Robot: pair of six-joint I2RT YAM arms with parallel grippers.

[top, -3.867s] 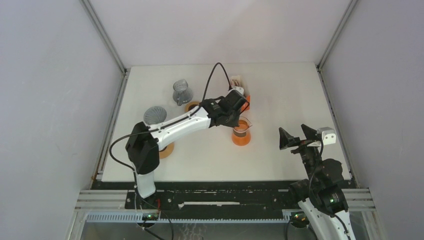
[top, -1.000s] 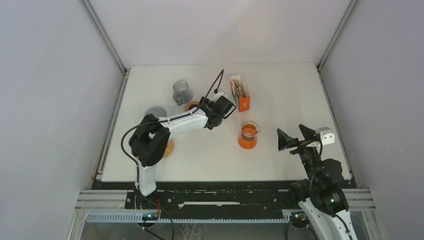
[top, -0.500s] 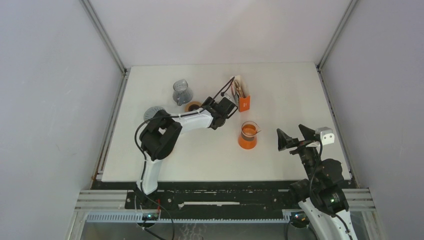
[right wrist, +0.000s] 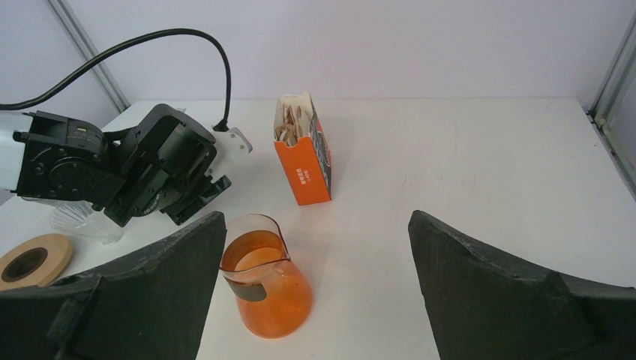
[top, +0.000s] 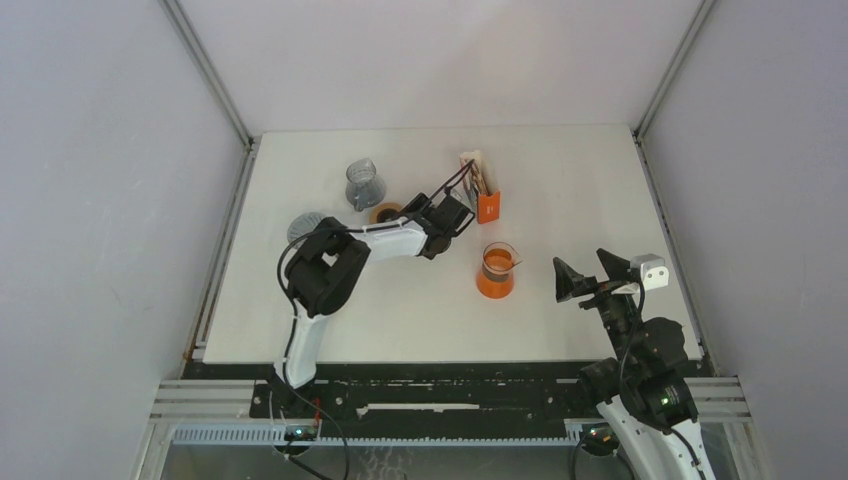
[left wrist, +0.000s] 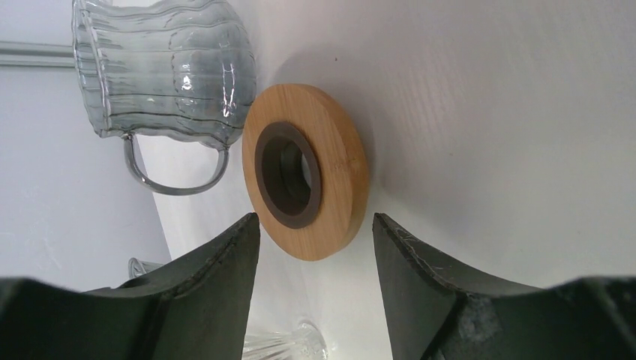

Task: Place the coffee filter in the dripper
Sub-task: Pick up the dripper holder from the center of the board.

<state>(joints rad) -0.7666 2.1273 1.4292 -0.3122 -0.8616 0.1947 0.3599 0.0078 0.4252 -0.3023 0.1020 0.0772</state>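
The task is barely begun: the coffee filters (top: 472, 170) sit in their orange box (top: 488, 207) at the far middle of the tabletop (top: 570, 180), no filter shows in the grey dripper (top: 363, 185) to its left, and the left tool (left wrist: 315, 225) and right tool (right wrist: 315, 217) are spread, holding nothing

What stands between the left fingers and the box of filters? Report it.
The gripper's own body, with its camera and cable, separates the left fingers from the box of filters. The open fingers point away from the box, at the wooden ring, so the arm would likely need to turn round first.
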